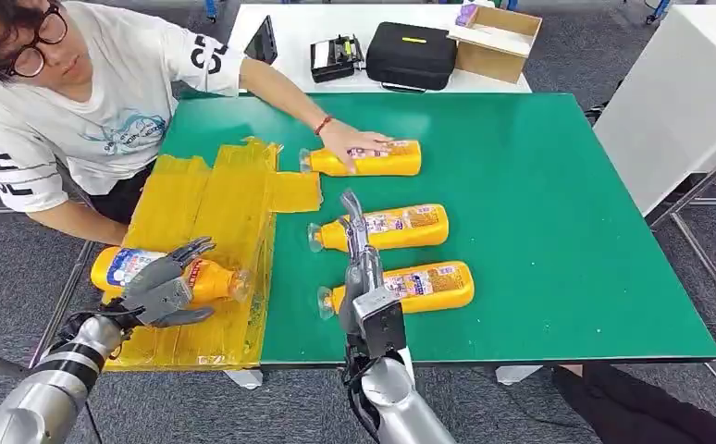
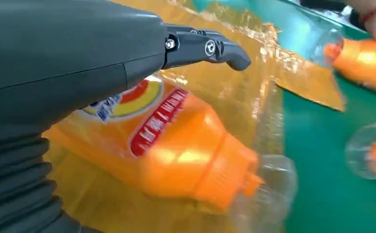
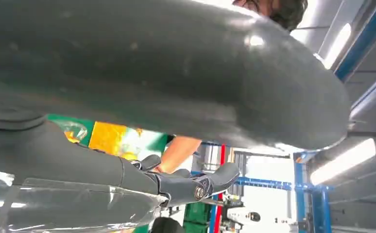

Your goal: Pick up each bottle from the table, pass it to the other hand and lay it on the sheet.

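left hand [image 1: 165, 287]: fingers open above bottle [image 1: 146, 270] over yellow sheet [image 1: 225, 231]
left wrist: label, clear cap [image 2: 268, 194] close up
right hand [image 1: 359, 254]: fingers straight, holding nothing, above near bottle [image 1: 419, 287]

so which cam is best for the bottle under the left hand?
Left wrist view: the bottle sits close up, label and cap end readable, lying on the yellow sheet. Head view shows it whole but small under the left hand. Right wrist view gives nothing usable of it.
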Robot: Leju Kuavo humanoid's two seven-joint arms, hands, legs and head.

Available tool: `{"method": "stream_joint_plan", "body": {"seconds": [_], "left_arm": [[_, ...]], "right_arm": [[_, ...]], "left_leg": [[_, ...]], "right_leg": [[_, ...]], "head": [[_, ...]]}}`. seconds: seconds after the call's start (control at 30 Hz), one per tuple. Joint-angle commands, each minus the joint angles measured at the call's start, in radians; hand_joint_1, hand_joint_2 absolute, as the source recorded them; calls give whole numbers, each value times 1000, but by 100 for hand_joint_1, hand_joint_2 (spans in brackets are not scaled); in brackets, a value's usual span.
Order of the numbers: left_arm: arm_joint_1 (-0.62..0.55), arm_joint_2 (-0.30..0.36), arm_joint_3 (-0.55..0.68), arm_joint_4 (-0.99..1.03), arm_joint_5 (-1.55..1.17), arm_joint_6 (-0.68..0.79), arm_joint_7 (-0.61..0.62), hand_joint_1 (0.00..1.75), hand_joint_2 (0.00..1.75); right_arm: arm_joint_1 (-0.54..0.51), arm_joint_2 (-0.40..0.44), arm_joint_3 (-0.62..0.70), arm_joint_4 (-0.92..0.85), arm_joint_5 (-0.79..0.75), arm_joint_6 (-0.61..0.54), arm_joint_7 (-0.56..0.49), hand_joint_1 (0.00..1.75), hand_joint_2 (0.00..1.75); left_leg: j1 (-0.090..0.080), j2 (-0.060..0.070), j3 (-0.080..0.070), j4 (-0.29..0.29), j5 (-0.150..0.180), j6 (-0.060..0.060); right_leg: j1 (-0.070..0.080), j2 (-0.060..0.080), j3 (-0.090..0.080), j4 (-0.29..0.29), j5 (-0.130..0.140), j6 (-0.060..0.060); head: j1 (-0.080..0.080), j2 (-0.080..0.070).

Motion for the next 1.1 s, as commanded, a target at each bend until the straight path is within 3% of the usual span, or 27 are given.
{"method": "stream_joint_plan", "body": {"seconds": [0.03, 0.33, 0.47, 0.5, 0.57, 0.6, 0.73, 0.77, 0.83, 0.93, 1.1], "left_arm": [[74, 17, -26, 9, 40, -54, -5, 0, 0], [87, -5, 6, -21, 118, -58, -7, 0, 0], [99, -172, 221, -148, 313, 229, 13, 0, 0], [100, -204, 256, -188, 342, 290, 24, 0, 0], [111, -252, 349, -307, 412, 468, -7, 0, 0], [118, -256, 376, -338, 456, 476, -6, 0, 175], [217, -250, 410, -573, 532, 644, -7, 0, 175], [256, -246, 416, -629, 555, 673, -7, 0, 175], [320, -250, 425, -708, 609, 698, -7, 0, 175], [375, -273, 412, -745, 626, 662, -7, 0, 175], [386, -307, 346, -715, 592, 635, -7, 0, 175]], "right_arm": [[-53, -19, 24, 109, -2, 8, 0, 0, 0], [-50, -17, 24, 113, 3, 10, -2, 0, 0], [-58, -30, 49, 117, 73, -19, 41, 0, 0], [-66, -40, 63, 120, 111, -25, 67, 0, 175], [-115, -92, 114, 158, 255, -48, 151, 0, 175], [-123, -103, 104, 166, 267, -42, 169, 0, 175], [-169, -227, 110, 138, 402, -14, 296, 0, 175], [-187, -284, 123, 125, 438, 42, 349, 0, 175], [-226, -403, 127, 119, 446, 147, 409, 0, 175], [-233, -531, 103, 106, 437, 203, 416, 0, 175], [-221, -617, 109, 38, 441, 268, 466, 0, 175]], "left_leg": [[0, 7, 5, -2, -1, 0], [1, 8, 6, -2, -1, 1], [0, 3, 5, -2, 0, 1], [0, 0, 3, -1, 0, 1], [0, -1, 1, 0, 1, 1], [1, 0, 1, 1, 0, 1], [1, 5, -4, 0, 1, 2], [1, 5, -4, 0, 0, 2], [1, 8, -2, 1, -2, 2], [-1, 4, -5, 0, 1, 2], [-2, 0, -9, 2, 1, 3]], "right_leg": [[1, 5, 3, -2, 1, -3], [2, 5, 4, -3, 1, -5], [1, 1, 4, -2, 1, -3], [0, -1, 2, -1, 0, -1], [1, -3, 1, -1, 0, -2], [2, -3, 0, -1, 0, -3], [2, 2, -5, -3, 3, -2], [2, 3, -4, -3, 3, -2], [3, 4, -3, -3, 3, -5], [0, 1, -7, -2, 4, -2], [0, -2, -9, -1, 3, -2]], "head": [[0, 0], [0, 0], [0, 0], [0, 0], [0, 0], [0, 0], [0, 0], [0, 0], [0, 0], [0, 0], [0, 0]]}}
